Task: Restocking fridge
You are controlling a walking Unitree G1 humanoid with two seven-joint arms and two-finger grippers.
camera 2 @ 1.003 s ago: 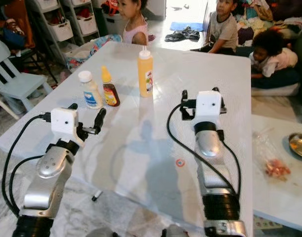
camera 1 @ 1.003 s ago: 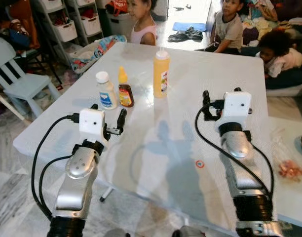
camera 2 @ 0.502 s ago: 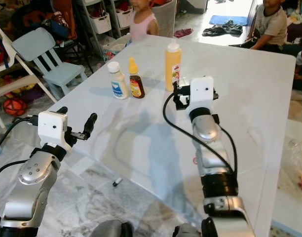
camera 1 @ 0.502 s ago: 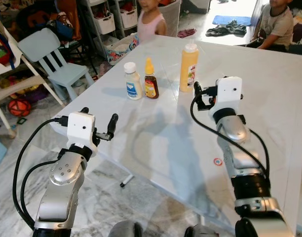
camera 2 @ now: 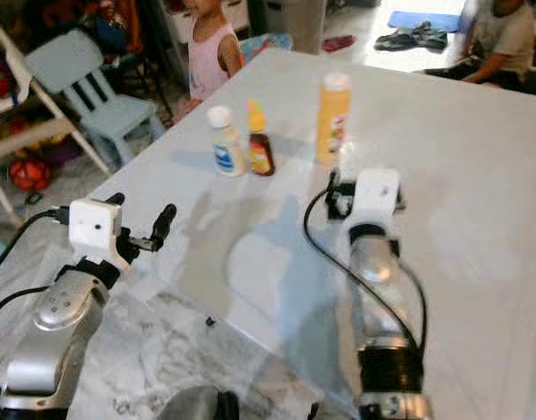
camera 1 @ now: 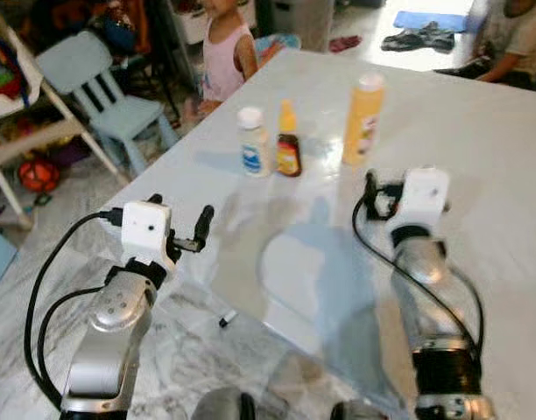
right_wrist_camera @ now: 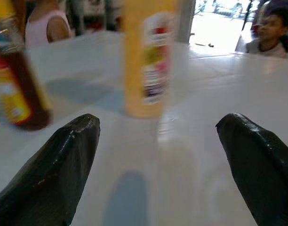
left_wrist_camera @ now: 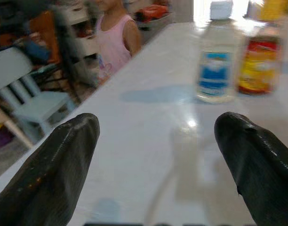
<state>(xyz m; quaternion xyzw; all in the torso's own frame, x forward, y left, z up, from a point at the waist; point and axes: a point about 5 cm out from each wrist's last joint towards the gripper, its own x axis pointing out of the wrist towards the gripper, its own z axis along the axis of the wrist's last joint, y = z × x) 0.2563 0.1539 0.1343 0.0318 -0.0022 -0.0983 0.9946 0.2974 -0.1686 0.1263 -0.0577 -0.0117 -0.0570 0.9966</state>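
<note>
Two pincers spread: left pincer [left_wrist_camera: 156, 165] faces white bottle [left_wrist_camera: 215, 61]; right pincer [right_wrist_camera: 163, 165] faces yellow bottle [right_wrist_camera: 146, 56].

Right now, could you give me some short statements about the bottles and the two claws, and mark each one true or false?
1. Three bottles stand upright on the white table. True.
2. The tall yellow bottle is the nearest bottle to the right claw. True.
3. The left claw is shut on the white bottle. False: it is open and holds nothing.
4. The small brown bottle lies on its side. False: it stands upright, beside the white bottle.
5. The right claw is open. True.
</note>
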